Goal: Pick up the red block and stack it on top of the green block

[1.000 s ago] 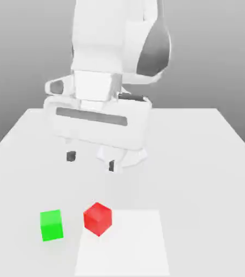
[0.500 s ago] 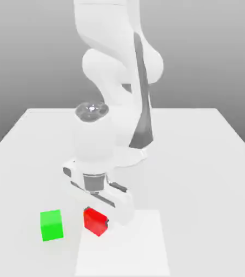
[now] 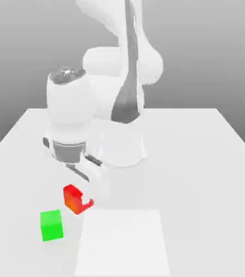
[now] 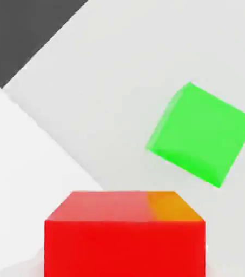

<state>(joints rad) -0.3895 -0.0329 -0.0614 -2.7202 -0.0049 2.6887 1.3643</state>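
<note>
The red block [image 3: 70,196] hangs a little above the table, with my gripper [image 3: 79,199] shut on it; a white finger covers part of its face. It is up and to the exterior view's right of the green block [image 3: 51,225], which rests flat on the table near the front edge. The two cubes are apart. In the hand view the red block [image 4: 124,232] sits close under the camera, and the green block [image 4: 200,132] lies on the table beyond it.
The white table [image 3: 200,178] carries a paler square patch [image 3: 121,243] at the front, to the exterior view's right of the green block. The arm's base [image 3: 119,149] stands at the table's middle, behind the gripper.
My hand came down onto the red block, took hold of it, and has lifted it up and toward the exterior view's left, nearer the green block. The green block has not moved.
</note>
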